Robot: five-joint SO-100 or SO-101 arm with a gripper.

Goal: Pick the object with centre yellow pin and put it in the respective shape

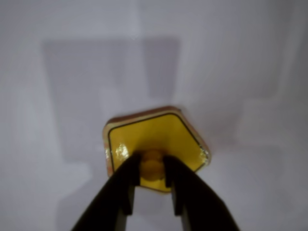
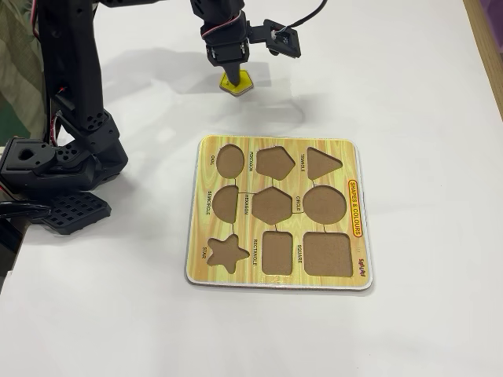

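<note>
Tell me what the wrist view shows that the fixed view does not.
Only the wrist view shows the gripper fingers closed around the small yellow knob at the pentagon piece's middle. Only the fixed view shows the puzzle board, its empty PENTAGON recess and the arm's base. Both show the piece and white table.

Hobby robotics tabletop setup — plain white table (image 2: 424, 78), black desktop arm base (image 2: 59, 169), loose cable (image 2: 310, 14) — room unclear.
</note>
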